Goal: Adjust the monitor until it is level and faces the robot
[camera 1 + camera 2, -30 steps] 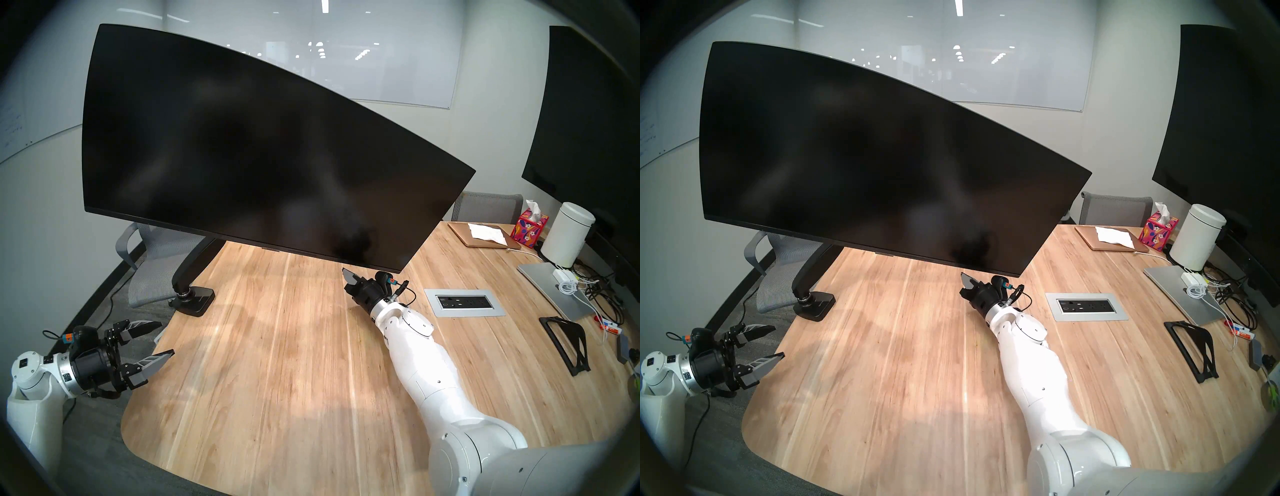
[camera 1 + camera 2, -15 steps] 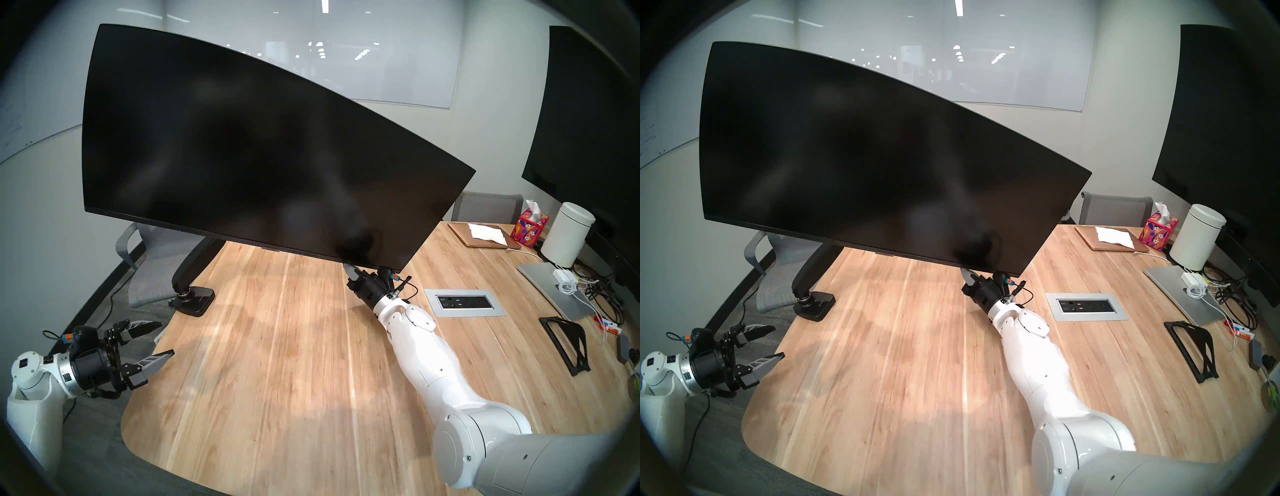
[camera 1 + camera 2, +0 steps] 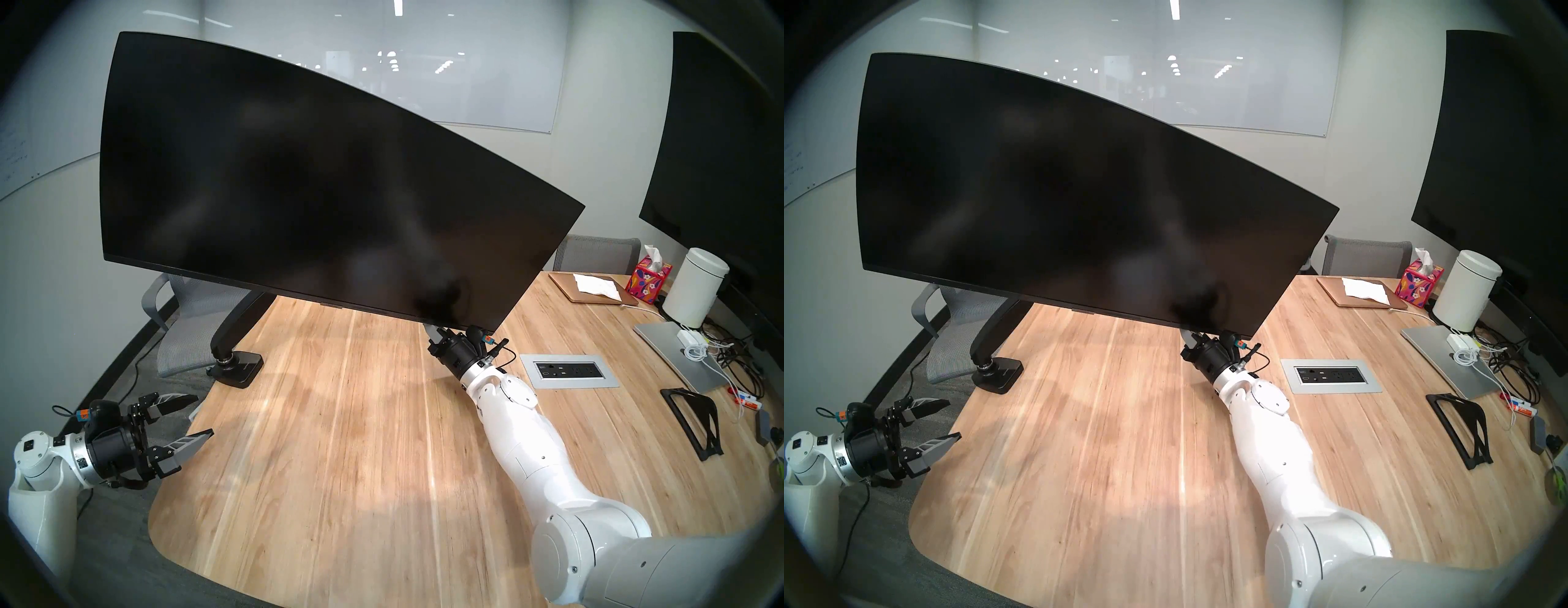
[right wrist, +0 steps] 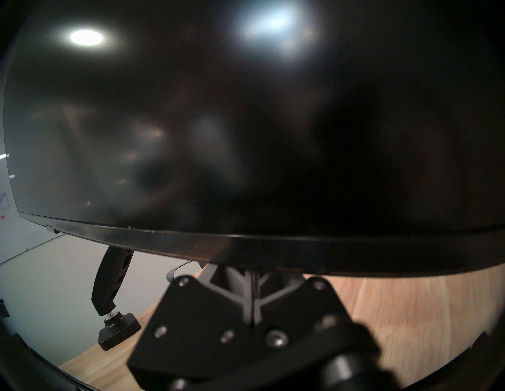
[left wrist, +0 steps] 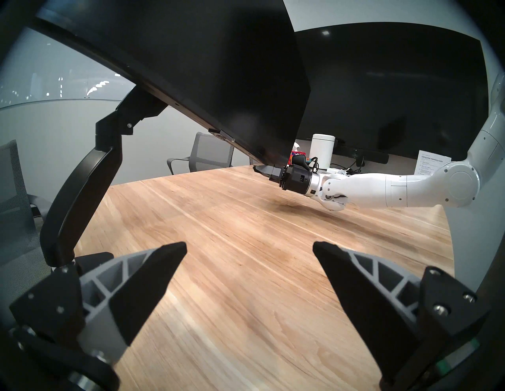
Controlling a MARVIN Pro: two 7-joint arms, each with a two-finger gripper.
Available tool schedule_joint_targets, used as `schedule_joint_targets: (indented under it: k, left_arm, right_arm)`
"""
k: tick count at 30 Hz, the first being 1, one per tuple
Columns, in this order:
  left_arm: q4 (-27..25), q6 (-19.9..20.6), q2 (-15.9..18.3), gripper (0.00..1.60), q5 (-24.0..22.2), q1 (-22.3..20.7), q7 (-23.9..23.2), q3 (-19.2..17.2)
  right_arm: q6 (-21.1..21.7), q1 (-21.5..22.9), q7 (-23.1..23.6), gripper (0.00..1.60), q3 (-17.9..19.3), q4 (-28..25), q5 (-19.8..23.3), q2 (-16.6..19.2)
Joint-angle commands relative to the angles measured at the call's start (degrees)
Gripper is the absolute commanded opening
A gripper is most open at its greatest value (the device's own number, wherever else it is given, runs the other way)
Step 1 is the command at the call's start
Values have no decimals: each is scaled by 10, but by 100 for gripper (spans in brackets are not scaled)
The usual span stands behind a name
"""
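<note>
The monitor (image 3: 318, 182) is a very wide black blank screen on a black articulated arm (image 3: 237, 327) clamped to the table's left edge. It slopes, with its right end lower. My right gripper (image 3: 430, 330) is shut, its fingers (image 4: 251, 281) pressed together. Their tips sit under the monitor's bottom edge (image 4: 246, 245) near the lower right corner and are hidden behind it. From the left wrist view the right gripper (image 5: 262, 170) touches the underside of the monitor (image 5: 218, 68). My left gripper (image 3: 203, 415) hangs open and empty at the table's left edge, well below the screen.
A larger dark wall screen (image 3: 721, 148) is at the far right. On the wooden table (image 3: 339, 467) are a power outlet box (image 3: 568, 370), a laptop (image 3: 674, 352), a white canister (image 3: 695, 288), a tissue box (image 3: 647, 278), cables and a black stand (image 3: 695, 420). Grey chairs (image 3: 191, 322) stand behind.
My right gripper has closed fully and moved up until its tips went under the monitor's bottom edge. The monitor has shifted very slightly. The left arm has not moved.
</note>
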Motion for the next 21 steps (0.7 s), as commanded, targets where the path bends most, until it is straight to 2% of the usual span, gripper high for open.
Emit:
schedule_joint_targets:
  k: [1, 6, 7, 9, 10, 12, 13, 20, 21]
  left_arm:
    - [-5, 0, -1, 160, -2, 1, 0, -4]
    - [-5, 0, -1, 160, -2, 1, 0, -3]
    - [-5, 0, -1, 160, -2, 1, 0, -3]
    - [-4, 0, -1, 160, -2, 1, 0, -3]
    - [-4, 0, -1, 160, -2, 1, 0, -3]
    - [-4, 0, -1, 160, -2, 1, 0, -3]
    - [-4, 0, -1, 160, -2, 0, 0, -3]
    - [-4, 0, 0, 160, -2, 0, 0, -3]
    - [-4, 0, 0, 160, -2, 0, 0, -3]
  right_arm:
    - [-10, -1, 3, 0, 5, -64, 4, -2]
    - [-9, -7, 3, 0, 9, -85, 1, -1]
    - [-19, 2, 10, 0, 10, -69, 1, 1]
    - [-9, -10, 3, 0, 11, -97, -3, 2]
    - [-17, -1, 9, 0, 12, -83, -2, 3]
    - [-10, -12, 3, 0, 13, -108, -7, 3]
    - [-18, -2, 9, 0, 14, -91, -6, 4]
    - [-8, -18, 3, 0, 21, -131, -14, 6]
    - [-13, -10, 7, 0, 22, -118, -13, 7]
